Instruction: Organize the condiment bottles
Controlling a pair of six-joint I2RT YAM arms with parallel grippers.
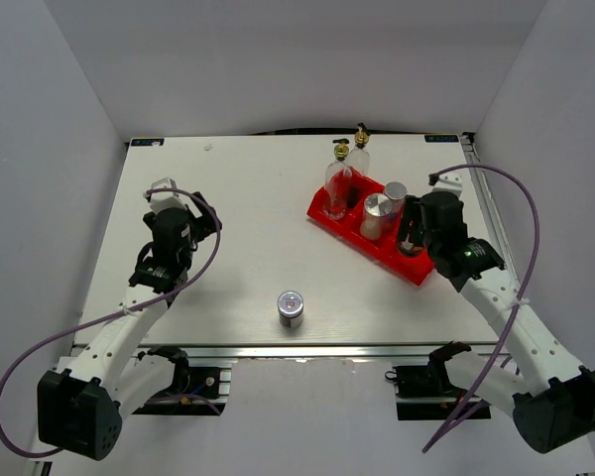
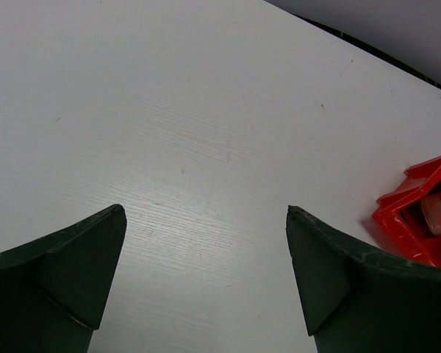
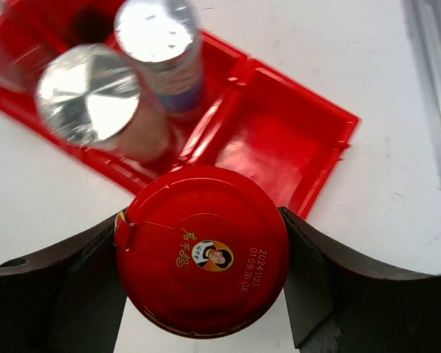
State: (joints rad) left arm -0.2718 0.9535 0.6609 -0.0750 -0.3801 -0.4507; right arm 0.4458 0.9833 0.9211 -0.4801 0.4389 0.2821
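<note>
One lone shaker (image 1: 291, 308): silver cap with a round blue-and-red mark on top. It stands upright on the bench (image 1: 238, 228), well in front of the red tray (image 1: 319, 212) and apart from everything else.
Left gripper (image 2: 206, 213): fingers spread wide over bare bench, well left of the tray. One tray corner shows at the right edge of its wrist view.
Right gripper (image 3: 202, 215): clamped on the red-lidded jar (image 3: 206, 257), one finger on each side of the lid.
Red-lidded jar: glossy round red lid with a small portrait logo, gold script and a printed date code. It sits at the near rim of the tray's right-end compartment; resting or lifted, cannot tell.
Silver-capped pair: a wide-capped shaker (image 3: 88, 92) and a narrow-capped shaker (image 3: 158, 33) with a bluish label, upright and just beside each other in the tray's middle compartment.
Glass pair: clear, with gold-and-black pour spouts. The nearer glass bottle (image 1: 339, 186) stands in the tray's left-end compartment; the farther glass bottle (image 1: 361, 157) is just behind it in the same compartment.
</note>
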